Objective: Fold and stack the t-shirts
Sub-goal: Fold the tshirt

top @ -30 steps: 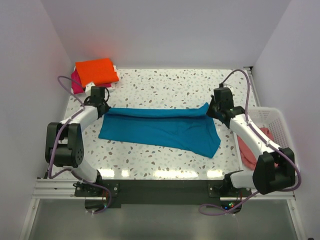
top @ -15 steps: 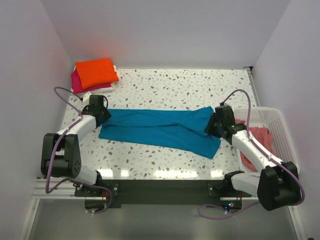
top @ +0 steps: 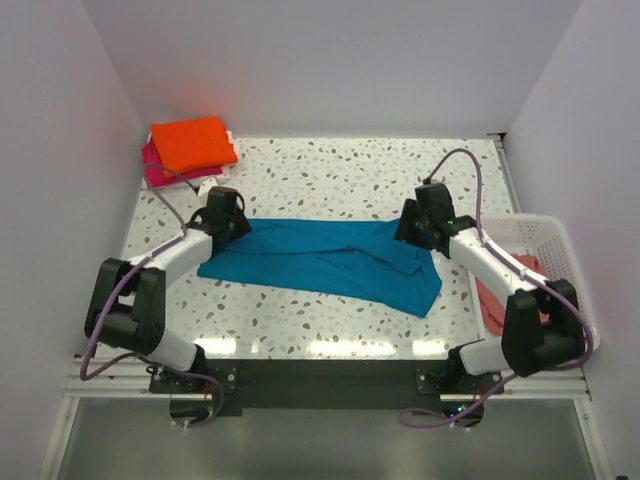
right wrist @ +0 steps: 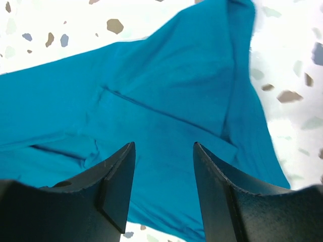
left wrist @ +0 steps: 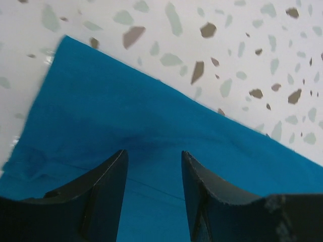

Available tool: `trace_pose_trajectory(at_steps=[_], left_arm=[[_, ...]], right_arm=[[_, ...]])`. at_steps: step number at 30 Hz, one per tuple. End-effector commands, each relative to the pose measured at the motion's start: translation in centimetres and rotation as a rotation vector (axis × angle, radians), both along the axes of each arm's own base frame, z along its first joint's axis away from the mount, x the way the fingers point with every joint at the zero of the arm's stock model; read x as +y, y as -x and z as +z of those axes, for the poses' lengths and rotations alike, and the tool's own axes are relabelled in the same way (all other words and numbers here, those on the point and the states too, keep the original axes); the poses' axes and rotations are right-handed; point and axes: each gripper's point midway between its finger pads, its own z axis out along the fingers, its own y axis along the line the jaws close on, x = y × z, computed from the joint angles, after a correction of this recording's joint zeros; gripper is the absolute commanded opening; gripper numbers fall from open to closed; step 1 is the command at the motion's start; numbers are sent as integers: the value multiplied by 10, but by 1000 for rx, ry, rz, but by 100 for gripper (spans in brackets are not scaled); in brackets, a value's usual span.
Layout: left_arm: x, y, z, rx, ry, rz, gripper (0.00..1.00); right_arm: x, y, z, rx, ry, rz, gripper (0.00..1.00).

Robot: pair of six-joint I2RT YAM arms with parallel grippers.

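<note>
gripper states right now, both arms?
Left gripper: open, holding nothing, over the teal t-shirt.
Right gripper: open, holding nothing, over the same shirt.

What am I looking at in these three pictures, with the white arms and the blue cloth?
These are two robot arms bolted at the near edge of a speckled table. The wide picture comes from a fixed camera above and behind them. The other two come from a small camera on each wrist, so the dark prongs at the bottom are that arm's own fingers. The left gripper and the right gripper each hang over one end of a teal t-shirt that lies stretched out on the table. Both are open and hold nothing. In the far left corner a folded orange t-shirt lies on a magenta t-shirt. A white basket at the right holds a salmon t-shirt.
</note>
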Motion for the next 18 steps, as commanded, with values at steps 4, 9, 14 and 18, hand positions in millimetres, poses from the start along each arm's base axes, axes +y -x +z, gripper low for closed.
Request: trace_pose_trajectory(at_steps=[4, 9, 14, 18], left_arm=[[-39, -18, -2, -51, 22, -48, 50], [-40, -16, -22, -12, 3, -55, 49], [-40, -16, -26, -27, 9, -53, 49], [-40, -17, -27, -29, 12, -53, 49]], right_arm=[[35, -47, -2, -44, 66, 95, 52], [51, -65, -27, -27, 131, 124, 52], [57, -73, -37, -41, 163, 151, 54], [65, -77, -45, -34, 164, 181, 54]])
